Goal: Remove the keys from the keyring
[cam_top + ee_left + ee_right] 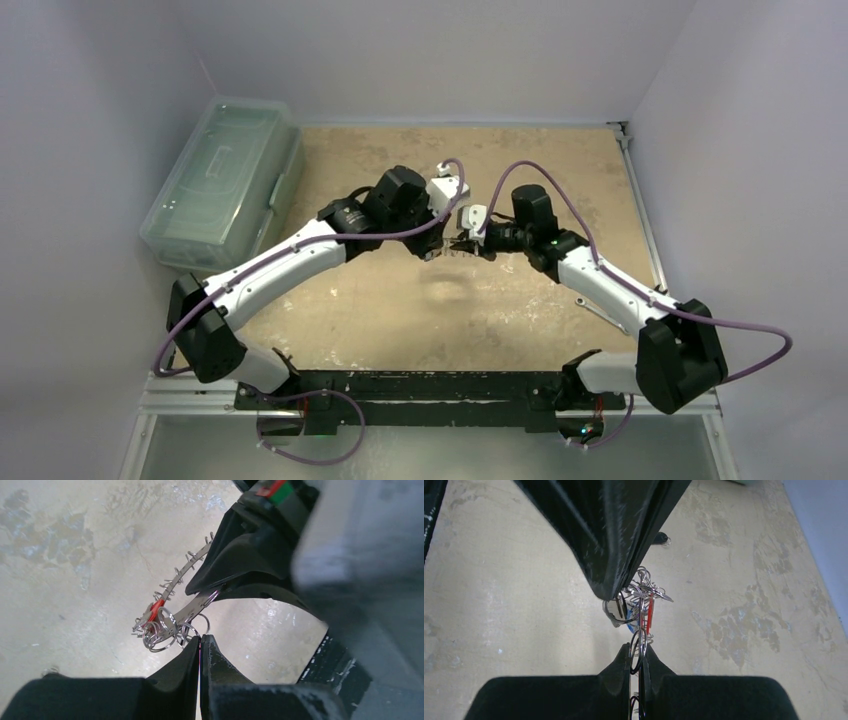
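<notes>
The keyring hangs in the air between both grippers, seen edge-on as a thin silvery strip fringed with keys, one with a red head. In the top view the bunch is over the middle of the table. My left gripper is shut, with a small split ring of the bunch pinched at its tips. My right gripper is shut on a ring of the keyring, with red and blue key heads just beyond it. The left gripper's fingers come in from above there.
A clear plastic box stands at the back left. A silvery tool lies beside the right arm. A small dark object lies on the sandy tabletop beyond the grippers. Grey walls close in on three sides.
</notes>
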